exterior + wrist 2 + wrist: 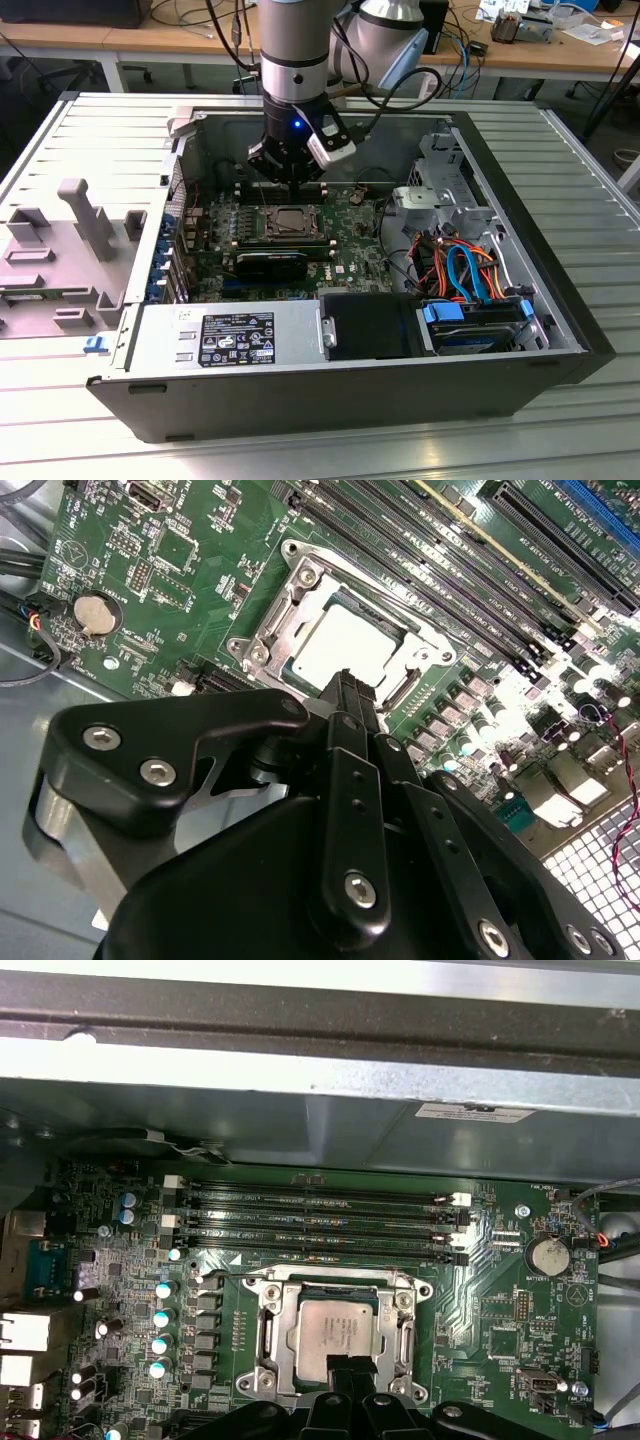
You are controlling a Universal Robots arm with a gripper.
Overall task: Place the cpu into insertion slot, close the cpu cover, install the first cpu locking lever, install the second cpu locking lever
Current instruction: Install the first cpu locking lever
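Computer case [560,330] lies open on bench [330,450]. Motherboard [500,1310] inside; cpu [335,1332] sits in insertion slot [268,1332], cpu cover [405,1335] framing it. Memory slots [310,1222] beside socket. End effector [290,185] hangs just above the cpu.

Arm vertical, gripper [291,183] pointing straight down, its black fingers [345,702] together.

Slatted metal table [560,150] — cluttered wooden desks [150,40] behind

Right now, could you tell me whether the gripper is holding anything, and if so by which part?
Nothing is held. The gripper has its fingers together just above the chip, which already sits in its socket.
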